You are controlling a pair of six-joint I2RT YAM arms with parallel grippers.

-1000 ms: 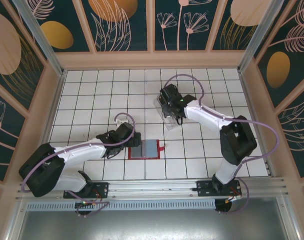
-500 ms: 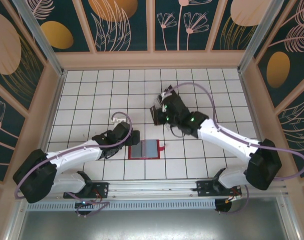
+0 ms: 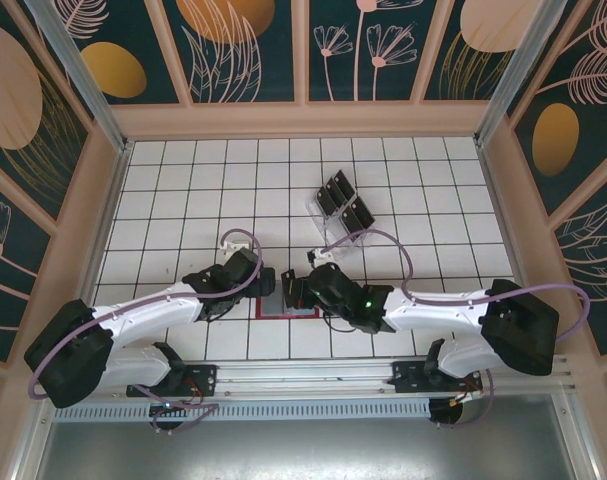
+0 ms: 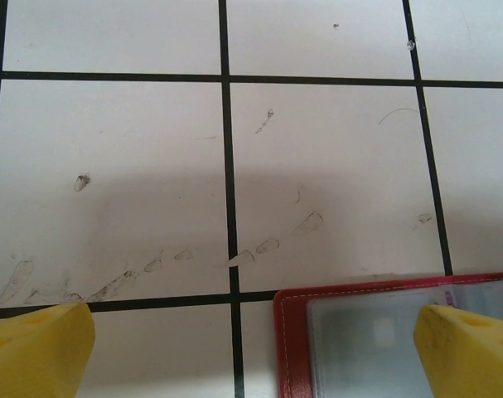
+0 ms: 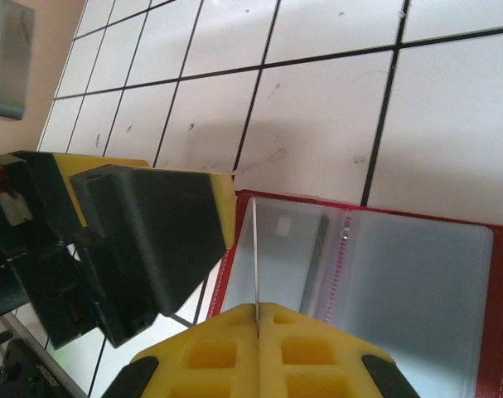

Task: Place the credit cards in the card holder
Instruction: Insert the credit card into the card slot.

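Card holder point(image 5: 400, 274) is mostly hidden under both grippers from above and cut off in the wrist views. One holder, lying open. One credit card point(image 5: 255, 249), edge-on, just a thin line. Clear rack point(image 3: 335, 228) is well beyond the right gripper point(image 5: 258, 313): four dark cards point(image 3: 351, 213), I think; blurry. Right gripper is pinched tight on the one card, just above the holder's pocket. Left gripper point(image 4: 251, 352) is spread wide, holding nothing, one fingertip point(image 4: 471, 348) over the holder's corner; contact unclear.

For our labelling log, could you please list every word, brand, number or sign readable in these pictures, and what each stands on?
None can be read.
The card holder shows red trim and grey pockets without lettering.
The credit cards in the clear rack look plain black from above.
The card held edge-on in the right pincer shows no face.
Faint marks on the grey box are too blurred.
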